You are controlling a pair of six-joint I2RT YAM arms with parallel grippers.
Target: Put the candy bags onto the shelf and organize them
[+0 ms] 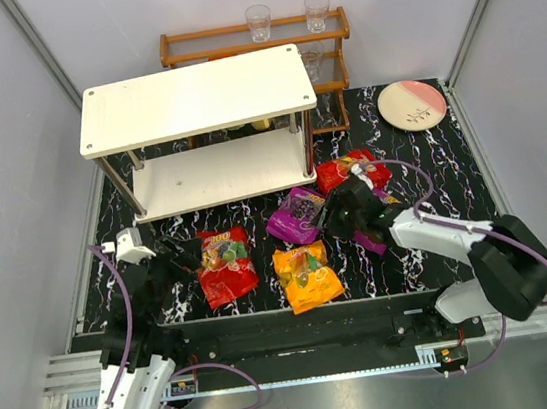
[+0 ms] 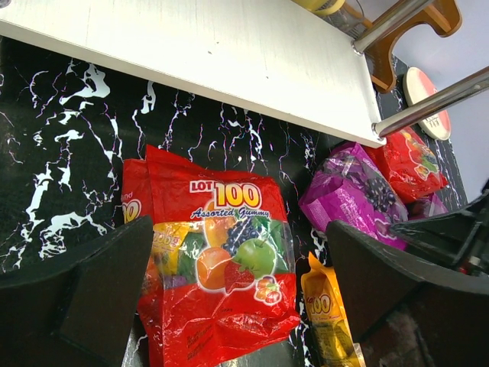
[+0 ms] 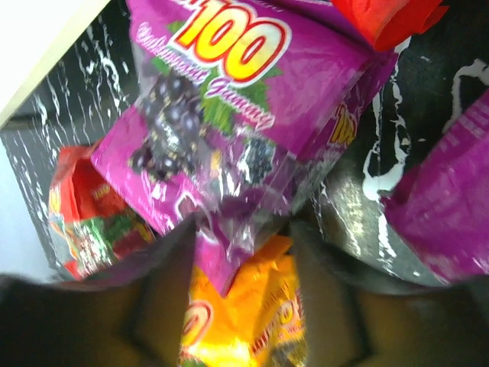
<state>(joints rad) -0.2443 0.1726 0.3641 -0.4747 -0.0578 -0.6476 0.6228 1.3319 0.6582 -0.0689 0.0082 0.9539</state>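
**Bags on the table, in front of the shelf**

The shelf (image 1: 194, 99) stands at the back. The left gripper (image 2: 238, 229) hangs spread wide above a red bag (image 2: 218, 267). The right gripper (image 3: 244, 245), blurred, is parted, with the corner of a purple bag (image 3: 221, 115) between its fingers; contact cannot be made out. Its arm hides most of the second purple bag (image 1: 369, 242) and the edge of the far red bag (image 1: 350, 169). The orange bag (image 1: 308, 276) lies nearest the arms.
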